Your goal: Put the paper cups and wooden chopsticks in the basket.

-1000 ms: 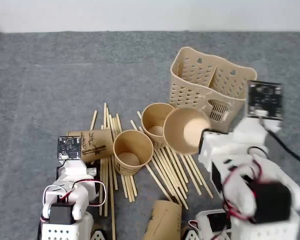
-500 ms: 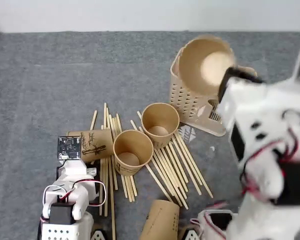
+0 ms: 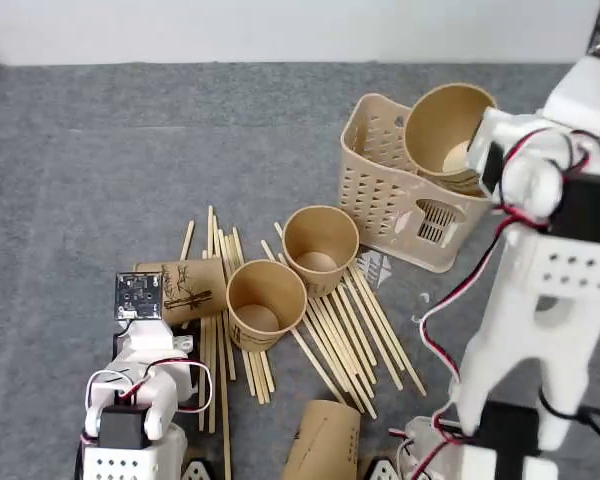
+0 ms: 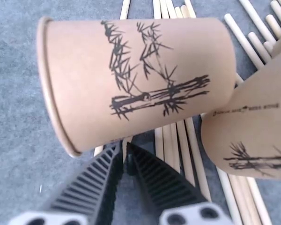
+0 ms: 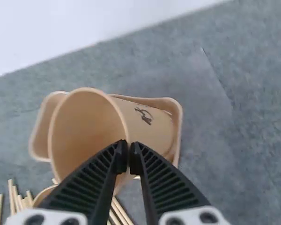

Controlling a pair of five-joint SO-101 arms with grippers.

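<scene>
My right gripper (image 5: pixel 124 157) is shut on the rim of a tilted paper cup (image 3: pixel 448 128), held over the beige basket (image 3: pixel 385 195) at the back right. That cup (image 5: pixel 91 133) hangs with the basket's rim (image 5: pixel 177 112) behind it. My left gripper (image 4: pixel 125 161) is shut and holds nothing, just short of a lying cup (image 4: pixel 136 79) printed with bamboo. That cup (image 3: pixel 185 288) lies at the left of the pile. Two upright cups (image 3: pixel 265 300) (image 3: pixel 320 245) stand among scattered wooden chopsticks (image 3: pixel 355 330). Another cup (image 3: pixel 325 440) lies at the front.
Grey carpet (image 3: pixel 130 150) covers the table, with a white wall along the far edge. The left arm (image 3: pixel 140 400) sits low at the front left. The right arm's tall white body (image 3: pixel 540 300) stands at the right.
The right arm has carried its cup up from beside the upright cups to above the basket. The left arm has kept still.
</scene>
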